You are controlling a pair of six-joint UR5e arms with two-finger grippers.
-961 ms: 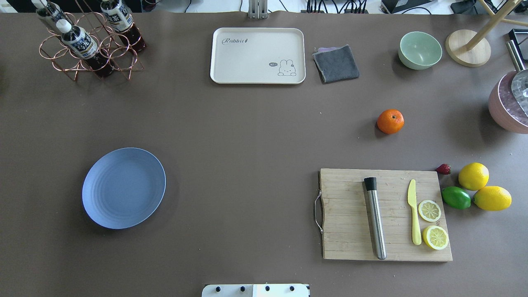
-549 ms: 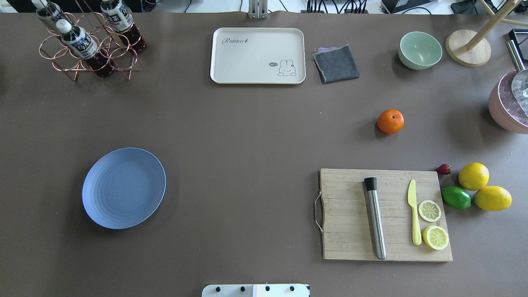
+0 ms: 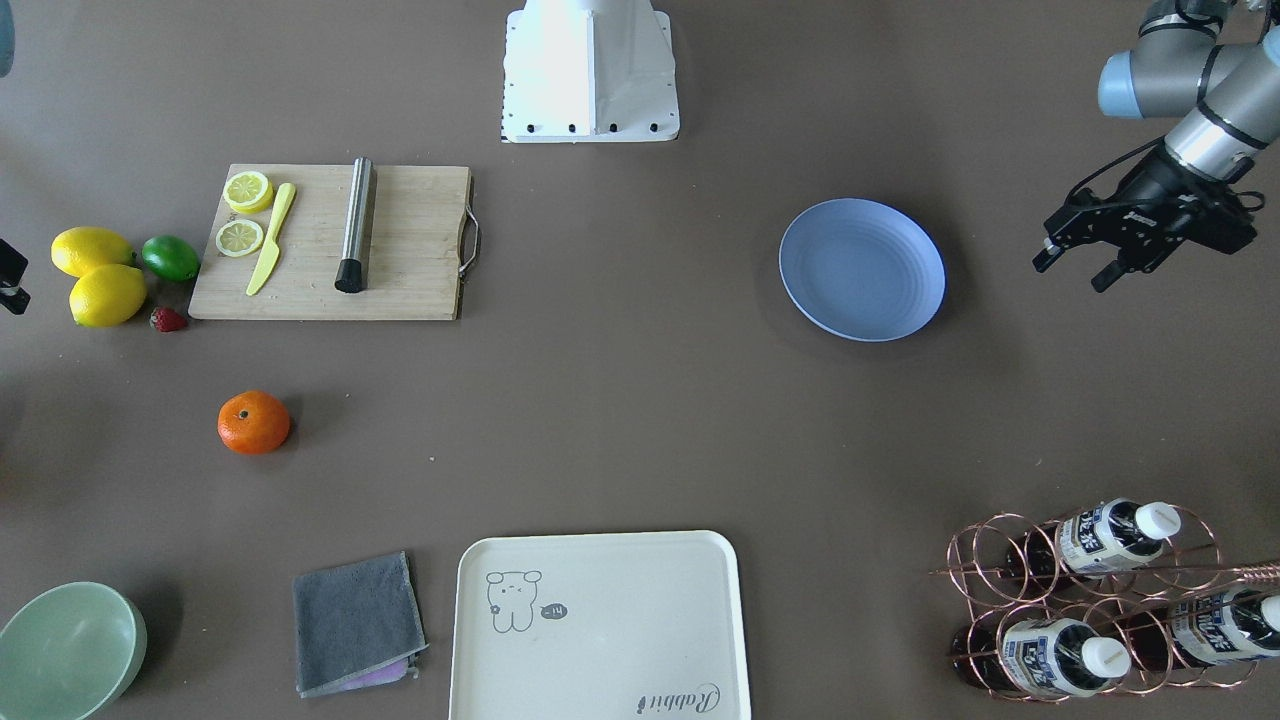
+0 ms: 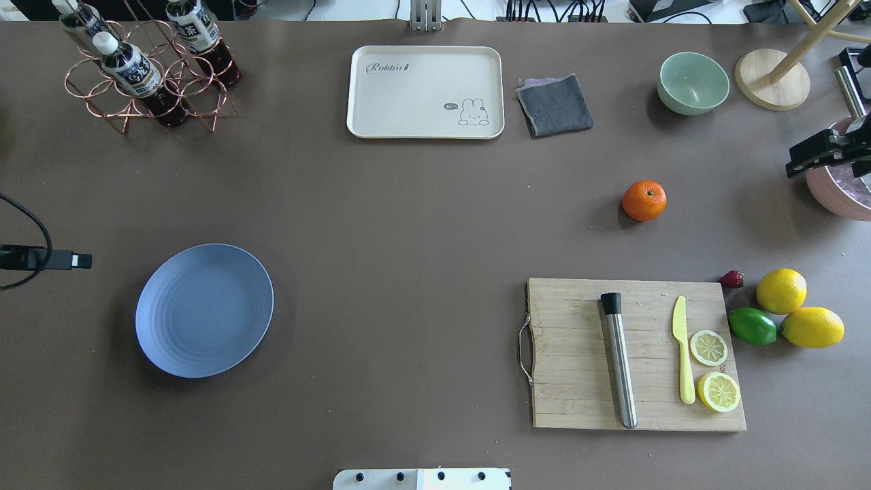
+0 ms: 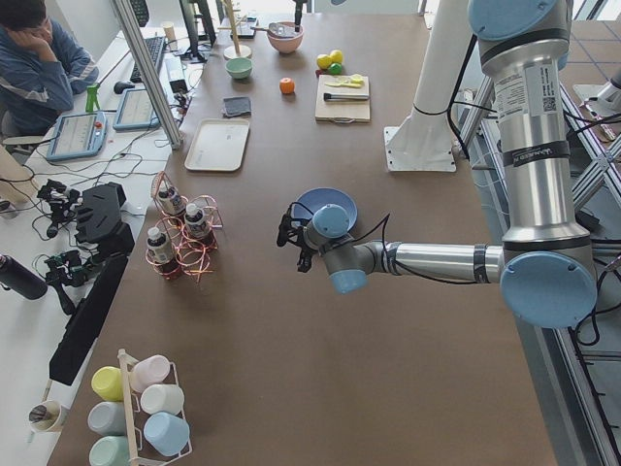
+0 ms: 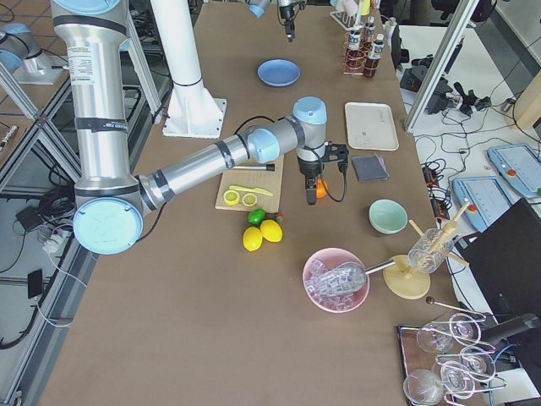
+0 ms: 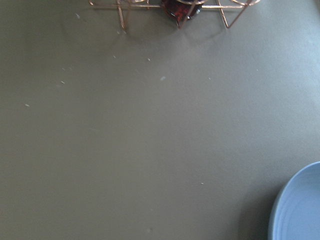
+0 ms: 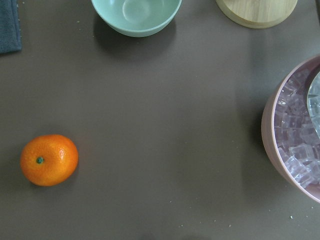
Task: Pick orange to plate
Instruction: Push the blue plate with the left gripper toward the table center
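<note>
Since a moment ago both arms have come into the overhead view: the left pincer [image 3: 1070,270] hangs near the plate [image 4: 204,309] with its fingers spread. The right pincer [image 4: 801,163] shows at the edge by the pink bowl [image 4: 840,197], and it is wide open. The orange [image 4: 644,200] has not moved; it sits on the worktop [image 4: 408,224] between board [image 4: 578,354] and green bowl [image 4: 693,82], well apart from the plate.

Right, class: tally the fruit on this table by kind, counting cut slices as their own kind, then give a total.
orange: 1
whole lemons: 2
lime: 1
strawberry: 1
lemon slices: 2
Total: 7
</note>
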